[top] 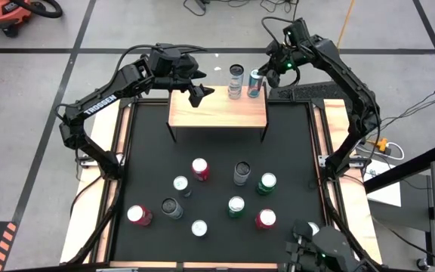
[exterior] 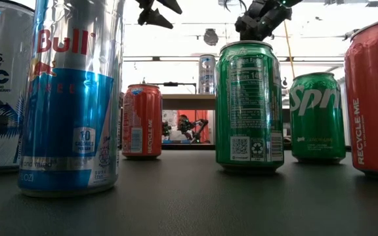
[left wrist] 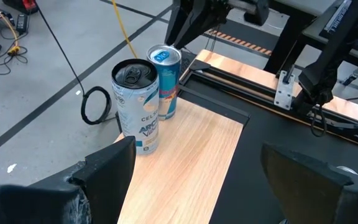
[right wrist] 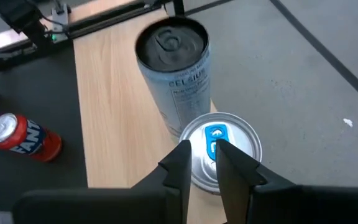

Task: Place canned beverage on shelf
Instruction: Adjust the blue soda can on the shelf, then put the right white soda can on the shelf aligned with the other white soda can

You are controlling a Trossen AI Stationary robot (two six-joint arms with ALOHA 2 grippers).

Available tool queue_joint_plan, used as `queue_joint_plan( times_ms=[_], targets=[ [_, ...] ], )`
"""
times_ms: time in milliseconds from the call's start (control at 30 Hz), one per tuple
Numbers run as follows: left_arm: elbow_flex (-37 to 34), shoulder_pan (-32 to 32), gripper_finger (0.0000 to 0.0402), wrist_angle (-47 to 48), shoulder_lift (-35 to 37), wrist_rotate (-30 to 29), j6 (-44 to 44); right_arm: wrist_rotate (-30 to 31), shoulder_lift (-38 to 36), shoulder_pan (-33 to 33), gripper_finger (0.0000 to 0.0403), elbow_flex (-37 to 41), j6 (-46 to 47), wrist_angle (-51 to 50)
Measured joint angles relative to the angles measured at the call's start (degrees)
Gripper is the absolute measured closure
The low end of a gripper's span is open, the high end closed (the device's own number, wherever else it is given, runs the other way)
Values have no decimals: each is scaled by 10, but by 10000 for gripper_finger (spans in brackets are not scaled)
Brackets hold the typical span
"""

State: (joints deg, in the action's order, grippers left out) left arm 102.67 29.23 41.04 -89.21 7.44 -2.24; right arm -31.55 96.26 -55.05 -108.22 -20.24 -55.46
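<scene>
The light-wood shelf (top: 217,112) stands at the table's far middle on thin black legs. Two canned beverages stand upright on its far right part: a pale Celsius can (right wrist: 176,74) and, right of it, a blue-and-silver Red Bull can (right wrist: 229,146). My right gripper (right wrist: 204,155) hovers at the Red Bull can's top with only a narrow slit between its fingers. My left gripper (left wrist: 197,186) hangs open above the shelf's left part, left of the Celsius can (left wrist: 137,106), with nothing between its fingers. My right gripper comes slanting down from the far right, its fingertips (right wrist: 182,158) over the Red Bull can's lid, with the blue tab (right wrist: 213,135) showing in the slit between them. Whether they touch the lid or the tab, I cannot tell. The can stands upright on the shelf.
Several more cans stand on the black table's near half, among them a red one (top: 200,168), a green one (top: 267,183) and a dark one (top: 242,173). The shelf's near strip (top: 202,121) is bare wood. Dark equipment (top: 319,249) sits at the near right corner.
</scene>
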Motion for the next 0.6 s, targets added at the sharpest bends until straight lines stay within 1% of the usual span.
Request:
queue_joint_plan(
  times_ms=[100,300,400,500,600],
  targets=[
    [0,0,55,0,0,1,-3,0,-20,0,351,0,18,3],
    [0,-2,55,0,0,32,-5,-1,-79,3,351,0,82,3],
    [0,-5,55,0,0,36,-4,-1,-111,13,351,0,105,-4],
    [0,-6,55,2,0,63,-6,-2,-139,30,351,0,119,-17],
    [0,-17,55,12,2,75,-23,-2,-160,51,351,0,136,-35]
  ],
)
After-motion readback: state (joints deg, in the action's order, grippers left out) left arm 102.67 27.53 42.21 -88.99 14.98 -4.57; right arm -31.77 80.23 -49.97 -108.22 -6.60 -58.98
